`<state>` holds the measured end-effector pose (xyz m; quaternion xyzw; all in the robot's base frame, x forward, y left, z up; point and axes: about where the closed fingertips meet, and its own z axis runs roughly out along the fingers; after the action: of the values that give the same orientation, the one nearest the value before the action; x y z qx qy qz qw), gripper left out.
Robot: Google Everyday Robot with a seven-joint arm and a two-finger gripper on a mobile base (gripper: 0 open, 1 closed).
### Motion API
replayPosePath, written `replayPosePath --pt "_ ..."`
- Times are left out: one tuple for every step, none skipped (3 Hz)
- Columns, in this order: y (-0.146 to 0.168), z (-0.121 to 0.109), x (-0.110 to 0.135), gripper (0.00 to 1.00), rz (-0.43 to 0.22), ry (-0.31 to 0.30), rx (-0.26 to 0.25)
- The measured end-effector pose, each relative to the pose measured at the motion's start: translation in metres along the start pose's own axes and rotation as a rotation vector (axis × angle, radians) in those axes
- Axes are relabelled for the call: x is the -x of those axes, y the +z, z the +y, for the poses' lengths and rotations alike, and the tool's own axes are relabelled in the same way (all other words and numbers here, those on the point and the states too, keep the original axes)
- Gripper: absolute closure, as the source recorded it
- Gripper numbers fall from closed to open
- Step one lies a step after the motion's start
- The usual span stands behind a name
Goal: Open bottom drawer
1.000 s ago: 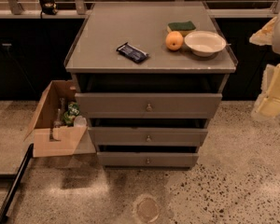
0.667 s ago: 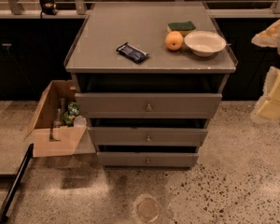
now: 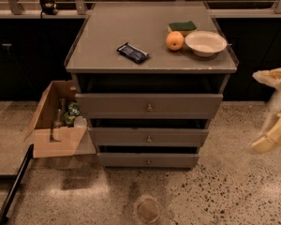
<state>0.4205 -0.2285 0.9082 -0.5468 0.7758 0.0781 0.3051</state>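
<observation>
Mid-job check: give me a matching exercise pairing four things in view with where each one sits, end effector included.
Things:
1. orange
2. cardboard box
3. bottom drawer
4. end effector

Places:
A. on the floor, left of the drawer cabinet
B. at the view's right edge, apart from the cabinet
C. on the cabinet top, beside the white bowl
D. lowest of three grey fronts, just above the floor

Pairs: 1-C, 2-A, 3-D, 4-B.

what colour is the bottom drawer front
Grey bottom drawer, camera view; gripper at picture's right edge, apart.
</observation>
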Motion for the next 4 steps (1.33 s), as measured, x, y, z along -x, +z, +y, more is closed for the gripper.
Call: replayPosePath --pt "0.05 0.014 -0.011 0.0 -0.188 0.041 0.033" --pt "0.096 0.018 0.012 0.0 -0.394 0.104 0.079" --pt "0.141 0.004 0.039 0.0 -0.563 0.149 0.149" --pt "0.141 0.004 0.039 0.0 -0.563 0.149 0.149"
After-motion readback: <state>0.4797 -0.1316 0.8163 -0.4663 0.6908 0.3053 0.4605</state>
